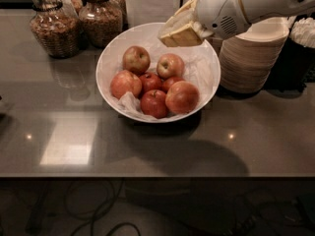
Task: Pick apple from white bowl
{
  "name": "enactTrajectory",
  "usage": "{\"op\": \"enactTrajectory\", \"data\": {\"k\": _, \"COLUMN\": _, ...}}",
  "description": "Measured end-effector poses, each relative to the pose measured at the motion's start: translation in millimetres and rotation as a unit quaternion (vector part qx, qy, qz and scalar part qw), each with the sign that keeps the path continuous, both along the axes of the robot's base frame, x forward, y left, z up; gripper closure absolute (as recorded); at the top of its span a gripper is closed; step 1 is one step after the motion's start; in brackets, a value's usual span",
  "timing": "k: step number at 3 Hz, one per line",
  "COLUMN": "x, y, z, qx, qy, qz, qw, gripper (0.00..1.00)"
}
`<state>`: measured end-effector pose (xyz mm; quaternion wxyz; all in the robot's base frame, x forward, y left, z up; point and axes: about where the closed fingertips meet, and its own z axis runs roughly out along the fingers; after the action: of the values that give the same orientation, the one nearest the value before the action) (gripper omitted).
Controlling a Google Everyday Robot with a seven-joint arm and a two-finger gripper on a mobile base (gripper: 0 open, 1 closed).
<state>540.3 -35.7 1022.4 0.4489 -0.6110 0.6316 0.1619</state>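
Note:
The white bowl [206, 58] sits in the middle of the dark counter, lined with crumpled white paper. It holds several red-yellow apples [181, 97]; one apple [170, 65] lies right below the gripper. My gripper [180, 29] hangs above the far right part of the bowl, clear of the fruit, with no apple seen in it. The white arm reaches in from the upper right.
A stack of beige disposable bowls [251, 58] stands right of the white bowl, under the arm. Two glass jars [51, 26] of snacks stand at the back left. The counter's front edge [147, 176] runs across the lower part of the view.

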Motion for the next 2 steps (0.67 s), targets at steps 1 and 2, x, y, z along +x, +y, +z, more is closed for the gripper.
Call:
{"op": "enactTrajectory", "data": {"k": 1, "x": 0.0, "y": 0.0, "z": -0.1, "qx": 0.0, "qy": 0.0, "qz": 0.0, "qw": 1.0, "gripper": 0.57}}
{"op": "enactTrajectory", "data": {"k": 2, "x": 6.2, "y": 3.4, "z": -11.9, "qx": 0.015, "qy": 0.009, "qz": -0.008, "qw": 0.9998, "gripper": 0.34}}
